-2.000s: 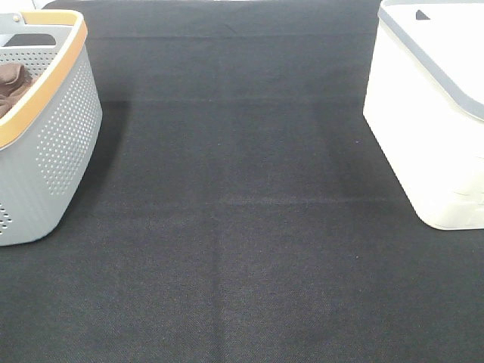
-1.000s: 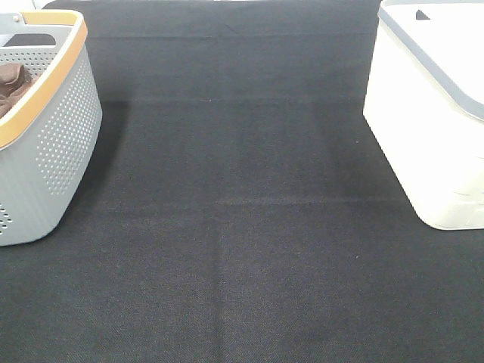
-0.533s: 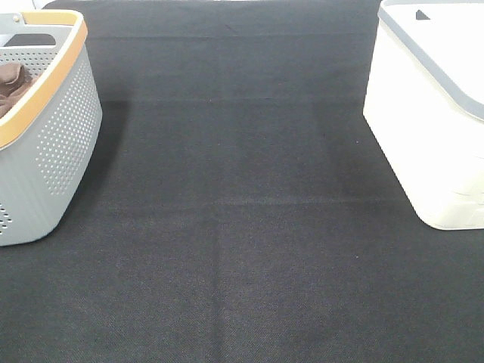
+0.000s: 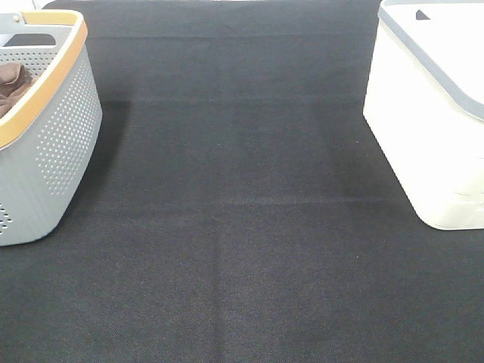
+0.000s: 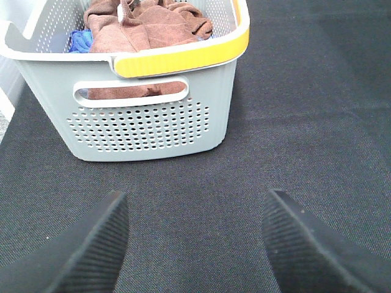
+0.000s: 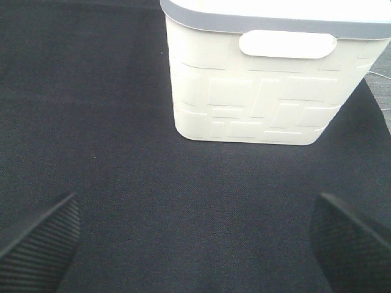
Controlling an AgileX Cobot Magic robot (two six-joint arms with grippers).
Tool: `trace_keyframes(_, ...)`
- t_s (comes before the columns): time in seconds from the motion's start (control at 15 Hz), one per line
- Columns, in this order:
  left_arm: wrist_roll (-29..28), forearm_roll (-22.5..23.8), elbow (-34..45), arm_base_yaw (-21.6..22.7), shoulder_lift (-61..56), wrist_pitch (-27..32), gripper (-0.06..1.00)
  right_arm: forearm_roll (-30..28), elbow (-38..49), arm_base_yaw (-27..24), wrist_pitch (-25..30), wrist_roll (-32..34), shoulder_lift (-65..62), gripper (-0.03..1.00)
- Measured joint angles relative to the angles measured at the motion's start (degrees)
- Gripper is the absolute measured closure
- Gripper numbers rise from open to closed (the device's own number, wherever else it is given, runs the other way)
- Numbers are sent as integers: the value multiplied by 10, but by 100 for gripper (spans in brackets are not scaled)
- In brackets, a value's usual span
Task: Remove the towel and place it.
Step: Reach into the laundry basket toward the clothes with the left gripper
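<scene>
Reddish-brown towel cloth (image 5: 146, 24) lies bunched inside the grey perforated basket (image 5: 153, 122) with the yellow rim. I cannot tell whether it is one cloth or two. In the exterior high view only a brown lump (image 4: 11, 83) shows inside the basket (image 4: 60, 144) at the far left. My left gripper (image 5: 195, 207) is open and empty above the black mat, a short way in front of the basket's handle end. My right gripper (image 6: 197, 204) is open and empty, facing the white basket (image 6: 269, 91). Neither gripper shows in the exterior high view.
The white basket with a grey rim (image 4: 431, 113) stands at the right edge. A blue item (image 5: 78, 41) lies beside the brown cloth in the grey basket. The black mat (image 4: 242, 227) covers the table between the two baskets.
</scene>
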Motion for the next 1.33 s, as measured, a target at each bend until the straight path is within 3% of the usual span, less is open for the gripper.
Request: trace_keyframes(1.33,0,0,0,0,0,0,33,0,0,0,0,0,0,1)
